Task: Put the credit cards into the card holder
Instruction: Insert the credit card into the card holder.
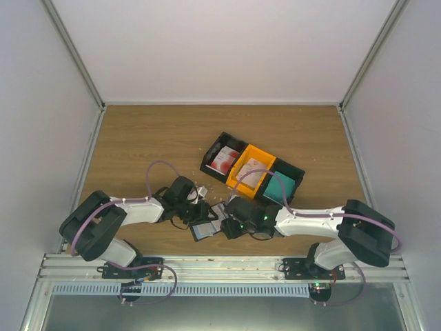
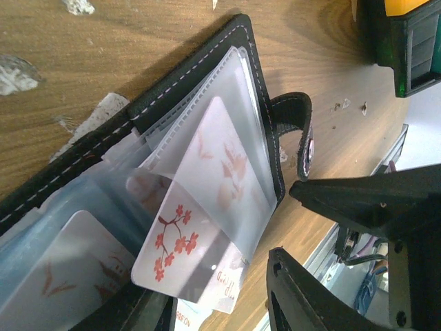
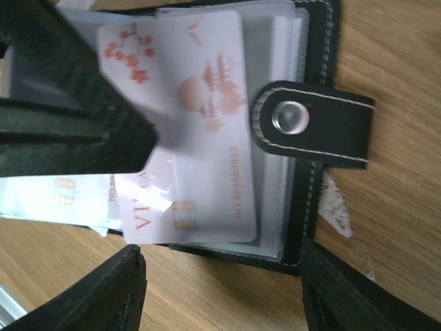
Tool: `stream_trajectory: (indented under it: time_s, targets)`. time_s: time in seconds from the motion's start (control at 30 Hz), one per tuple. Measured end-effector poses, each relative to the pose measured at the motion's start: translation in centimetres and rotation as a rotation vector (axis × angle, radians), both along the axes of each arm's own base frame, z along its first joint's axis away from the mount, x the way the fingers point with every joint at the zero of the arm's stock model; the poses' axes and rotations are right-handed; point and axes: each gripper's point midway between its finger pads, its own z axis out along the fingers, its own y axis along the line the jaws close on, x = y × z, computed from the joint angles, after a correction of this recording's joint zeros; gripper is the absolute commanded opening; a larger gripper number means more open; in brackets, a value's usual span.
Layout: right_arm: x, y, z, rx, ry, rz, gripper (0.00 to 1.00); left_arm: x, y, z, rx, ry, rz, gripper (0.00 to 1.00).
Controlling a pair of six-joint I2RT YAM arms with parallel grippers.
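The black card holder [image 1: 204, 229] lies open on the table between both grippers, its clear sleeves fanned out. A white credit card with red blossoms [image 2: 180, 241] sits partly inside a sleeve, its lower end sticking out; the right wrist view shows the same card [image 3: 207, 138] beside the snap tab [image 3: 310, 124]. More cards lie in the sleeves underneath. My left gripper [image 2: 281, 224] stands open just off the holder's edge, with the card's lower end and wood showing between its fingers. My right gripper [image 3: 224, 276] hangs open above the holder's near edge, holding nothing.
Behind the holder stand three bins: a black one with red-and-white cards [image 1: 224, 160], an orange one with pale cards [image 1: 251, 176], a black one with teal cards [image 1: 281, 186]. White scraps [image 2: 14, 72] dot the wood. White walls enclose the table.
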Motion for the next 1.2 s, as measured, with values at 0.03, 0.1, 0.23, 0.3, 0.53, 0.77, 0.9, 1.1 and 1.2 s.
stream_trajectory:
  time_s: [0.03,0.1,0.23,0.3,0.53,0.77,0.9,1.1,1.2]
  targets:
    - [-0.1,0.2,0.1,-0.002,-0.009,0.007,0.69,0.0,0.0,0.0,0.0,0.0,0.0,0.39]
    - [-0.3,0.8,0.4,-0.013,-0.028,0.021,0.74,0.0,0.0,0.0,0.0,0.001,0.0,0.38]
    - [-0.5,2.1,0.5,-0.05,-0.064,0.041,0.83,0.0,0.0,-0.1,-0.001,0.001,-0.001,0.36]
    - [-0.5,2.6,0.3,-0.073,-0.079,0.042,0.84,0.0,0.0,-0.1,0.0,0.001,0.0,0.35]
    - [0.8,2.7,-0.5,-0.156,-0.124,-0.038,0.78,0.0,0.0,-0.1,0.002,0.003,0.0,0.34]
    - [1.4,1.7,-0.6,-0.186,-0.13,-0.136,0.67,-0.1,0.0,-0.1,0.001,-0.001,-0.007,0.37]
    - [1.5,1.6,-0.7,-0.178,-0.12,-0.168,0.64,-0.1,0.1,0.2,0.001,-0.01,-0.012,0.38]
    - [1.6,1.6,-0.7,-0.17,-0.114,-0.18,0.68,-0.3,0.4,0.4,0.012,-0.013,-0.006,0.38]
    - [1.6,1.6,-0.5,-0.16,-0.115,-0.179,0.73,-0.3,0.7,0.9,0.019,-0.025,0.001,0.4]
